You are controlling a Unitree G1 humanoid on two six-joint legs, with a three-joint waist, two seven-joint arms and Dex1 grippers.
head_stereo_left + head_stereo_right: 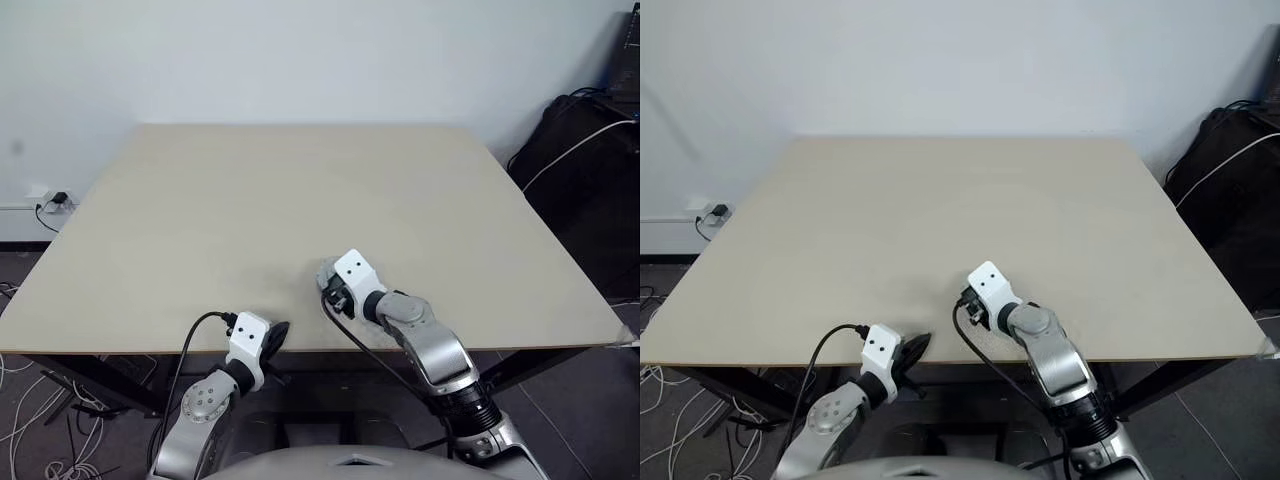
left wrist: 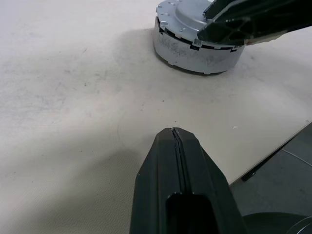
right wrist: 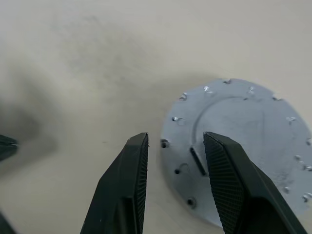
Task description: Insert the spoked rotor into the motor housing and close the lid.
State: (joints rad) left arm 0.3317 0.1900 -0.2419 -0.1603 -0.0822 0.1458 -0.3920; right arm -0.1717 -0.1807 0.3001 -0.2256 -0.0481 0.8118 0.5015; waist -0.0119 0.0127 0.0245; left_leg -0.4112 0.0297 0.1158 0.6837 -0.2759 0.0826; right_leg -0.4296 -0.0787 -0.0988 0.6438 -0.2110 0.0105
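Observation:
The lid point(image 3: 243, 141), a plain grey disc with a raised middle, lies flat near the table's front edge. In the left wrist view it point(image 2: 190, 14) caps a round grey casing point(image 2: 195, 53), which I take for the motor housing; its inside is hidden. The spoked rotor is hidden. My right gripper point(image 3: 176, 139) hovers open over the lid's edge, one finger above the disc and one beside it, with nothing between them. My left gripper point(image 2: 173, 131) is shut and empty, low over the table's front edge, a short way to the left of the casing.
The beige table point(image 1: 250, 200) stretches bare beyond the casing. Its front edge point(image 1: 150, 350) runs just under both wrists. Dark bags and cables point(image 1: 590, 150) stand off the table's right side.

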